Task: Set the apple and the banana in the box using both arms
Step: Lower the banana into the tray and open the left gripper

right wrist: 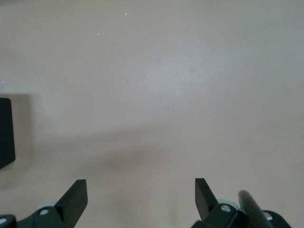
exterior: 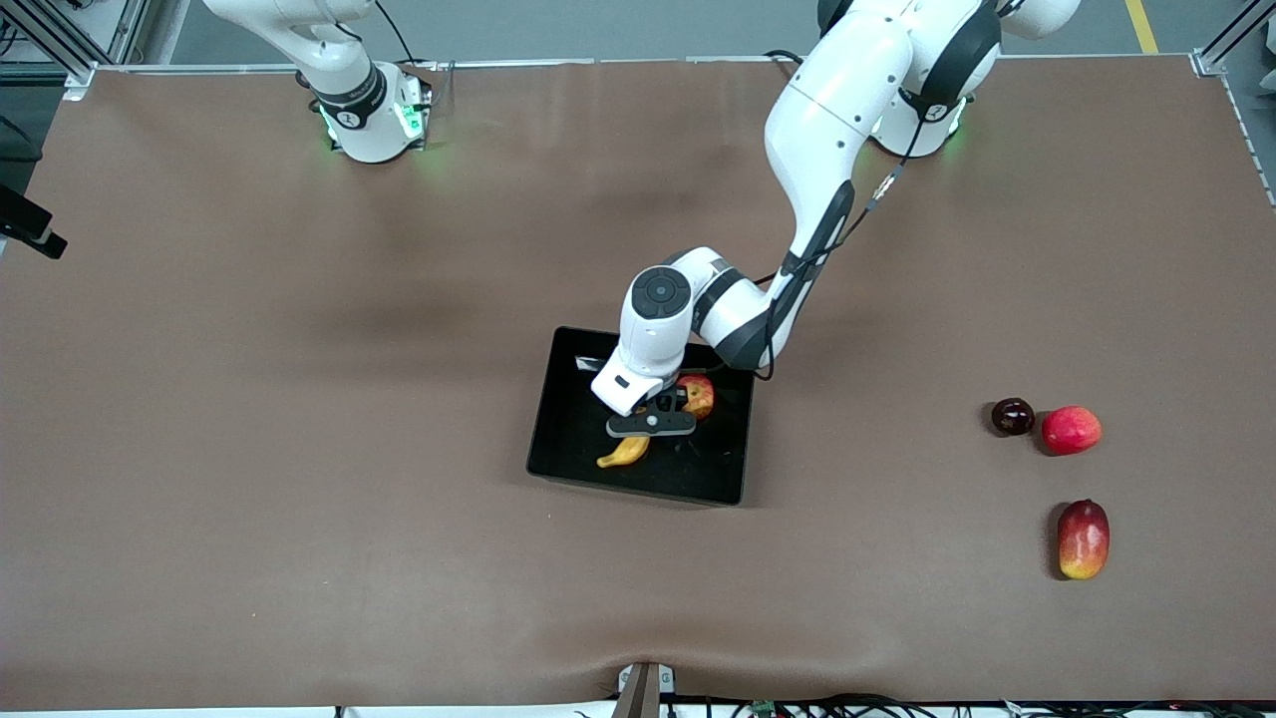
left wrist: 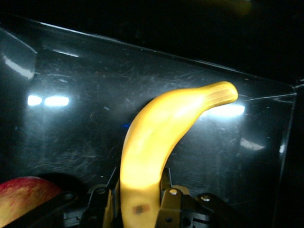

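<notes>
From my remote station: the left gripper (exterior: 651, 424) sits low inside the box (exterior: 558, 449), clamped on the banana (exterior: 624, 452), while the apple (exterior: 698, 395) lies on the box floor just beside it, toward the left arm's end. The front view gives me the whole table (exterior: 299, 449): three stray fruits well apart from the box at the left arm's end, a dark plum (exterior: 1013, 416) touching a pink-red fruit (exterior: 1071, 430), and a red-yellow mango (exterior: 1083, 539) nearer the camera. It does not show the grip itself; the left wrist view does, with black fingers (left wrist: 172, 202) pressed on either side of the banana (left wrist: 156, 142), its curved yellow body rising to a slightly darker tip against the box's scratched, glossy black wall (left wrist: 85, 95). A red, yellow-streaked edge of the apple (left wrist: 23, 194) peeks in at the corner. The right wrist view shows the right gripper (right wrist: 141, 192) spread wide, holding nothing, over bare brown tabletop; that arm waits, its hand outside the front view.
</notes>
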`<state>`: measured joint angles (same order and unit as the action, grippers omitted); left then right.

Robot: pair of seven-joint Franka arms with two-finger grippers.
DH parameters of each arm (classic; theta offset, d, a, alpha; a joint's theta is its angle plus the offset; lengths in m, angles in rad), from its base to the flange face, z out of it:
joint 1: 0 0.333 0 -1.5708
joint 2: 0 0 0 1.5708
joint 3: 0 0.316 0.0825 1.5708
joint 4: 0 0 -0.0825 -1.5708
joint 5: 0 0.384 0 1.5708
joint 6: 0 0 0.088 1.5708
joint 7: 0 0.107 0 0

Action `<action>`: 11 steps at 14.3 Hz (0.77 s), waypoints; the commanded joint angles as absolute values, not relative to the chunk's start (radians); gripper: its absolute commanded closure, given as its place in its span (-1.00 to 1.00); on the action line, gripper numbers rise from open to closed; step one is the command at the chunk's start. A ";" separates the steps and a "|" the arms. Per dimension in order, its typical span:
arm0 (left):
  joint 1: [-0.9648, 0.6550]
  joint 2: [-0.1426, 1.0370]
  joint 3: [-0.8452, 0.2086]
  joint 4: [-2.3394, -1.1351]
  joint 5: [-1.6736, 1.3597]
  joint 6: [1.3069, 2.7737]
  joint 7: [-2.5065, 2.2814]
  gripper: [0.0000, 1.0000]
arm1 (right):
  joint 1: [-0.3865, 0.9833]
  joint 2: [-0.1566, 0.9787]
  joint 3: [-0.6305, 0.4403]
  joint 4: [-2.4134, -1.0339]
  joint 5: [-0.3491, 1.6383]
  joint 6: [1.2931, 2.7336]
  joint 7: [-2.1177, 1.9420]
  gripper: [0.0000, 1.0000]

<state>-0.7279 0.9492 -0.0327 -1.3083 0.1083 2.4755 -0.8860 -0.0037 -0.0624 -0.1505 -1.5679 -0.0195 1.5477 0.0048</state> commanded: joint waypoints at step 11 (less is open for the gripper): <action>-0.738 0.793 0.073 -1.292 0.103 2.323 -0.893 -1.00 | -0.011 -0.051 -0.147 -1.548 -0.021 1.536 0.011 -1.00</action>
